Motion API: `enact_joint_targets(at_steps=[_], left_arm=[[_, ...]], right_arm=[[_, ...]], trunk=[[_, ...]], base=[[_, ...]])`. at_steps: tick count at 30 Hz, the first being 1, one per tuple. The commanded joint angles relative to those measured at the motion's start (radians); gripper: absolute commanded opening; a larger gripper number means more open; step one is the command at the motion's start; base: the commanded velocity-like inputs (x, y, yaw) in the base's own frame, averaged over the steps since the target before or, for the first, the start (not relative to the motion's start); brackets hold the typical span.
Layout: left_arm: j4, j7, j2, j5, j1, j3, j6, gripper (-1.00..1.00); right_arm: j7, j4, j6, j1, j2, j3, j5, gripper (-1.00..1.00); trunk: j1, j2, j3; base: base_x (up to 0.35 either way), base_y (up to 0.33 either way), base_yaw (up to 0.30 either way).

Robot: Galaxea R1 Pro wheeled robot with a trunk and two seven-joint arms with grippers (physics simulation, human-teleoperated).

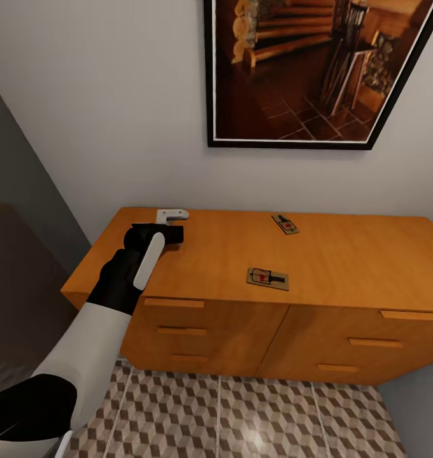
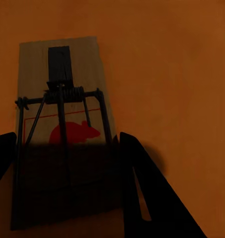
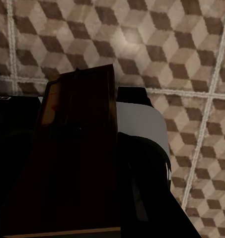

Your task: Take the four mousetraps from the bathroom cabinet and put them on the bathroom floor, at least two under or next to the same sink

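Observation:
Two mousetraps lie on the orange-brown cabinet [image 1: 350,261]: one [image 1: 267,278] near the front middle, one [image 1: 285,224] near the back. At the top's back left corner my left gripper [image 1: 169,224] is down on the wood. In the left wrist view its dark fingers [image 2: 142,188] press both long edges of a third mousetrap [image 2: 85,64] that lies flat on the top, so my left gripper [image 2: 67,138] is shut on it. My right gripper [image 3: 77,101] hangs over the bathroom floor [image 3: 191,59], shut on another mousetrap [image 3: 77,148].
A framed picture [image 1: 305,70] hangs on the white wall above the cabinet. Drawer fronts with slim bar handles [image 1: 174,303] face me. Cube-patterned floor tiles [image 1: 242,413] run along the cabinet's base. A dark panel [image 1: 19,254] stands at the left.

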Motion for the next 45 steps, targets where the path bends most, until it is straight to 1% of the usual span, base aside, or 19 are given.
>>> enact_joint_targets(at_steps=[1, 8, 14, 19, 22, 27, 36, 45], left_arm=[[0.072, 0.008, 0.000, 0.013, 0.000, -0.001, 0.004, -1.00], [0.052, 0.008, -0.002, 0.013, 0.001, -0.001, 0.004, -1.00], [-0.016, 0.008, -0.004, 0.013, 0.001, 0.000, 0.013, -1.00], [-0.040, 0.008, -0.005, 0.013, 0.001, 0.001, 0.019, -1.00], [-0.058, 0.008, -0.007, 0.013, 0.001, 0.001, 0.033, -1.00], [-0.106, 0.009, -0.009, 0.013, 0.001, 0.002, 0.089, -1.00], [-0.152, 0.009, -0.007, 0.013, 0.001, -0.001, 0.103, -1.00], [-0.162, 0.009, -0.004, 0.013, 0.001, -0.005, 0.104, -1.00]], right_arm=[[-0.002, 0.001, -0.003, -0.001, 0.000, 0.006, -0.003, -1.00], [-0.002, 0.001, -0.003, -0.001, 0.000, 0.006, -0.003, -1.00], [-0.002, 0.001, -0.003, -0.001, 0.000, 0.006, -0.003, -1.00], [-0.002, 0.001, -0.003, -0.001, 0.000, 0.006, -0.003, -1.00], [-0.002, 0.001, -0.003, -0.001, 0.000, 0.006, -0.003, -1.00], [-0.002, 0.001, -0.003, -0.001, 0.000, 0.006, -0.003, -1.00], [-0.003, 0.001, -0.003, -0.001, 0.000, 0.006, -0.003, -1.00], [-0.004, -0.001, -0.003, -0.001, 0.000, 0.006, -0.003, -1.00]], trunk=[[0.000, 0.000, -0.001], [0.000, 0.000, -0.001], [0.000, 0.000, -0.001], [0.000, 0.000, -0.001], [0.000, 0.000, -0.001], [0.000, 0.000, -0.001], [0.000, 0.000, -0.001], [0.000, 0.000, -0.001]], base=[[0.000, 0.000, 0.000], [0.000, 0.000, 0.000], [0.000, 0.000, 0.000], [0.000, 0.000, 0.000], [0.000, 0.000, 0.000], [0.000, 0.000, 0.000], [-0.004, 0.000, 0.000], [-0.257, 0.000, 0.000]])
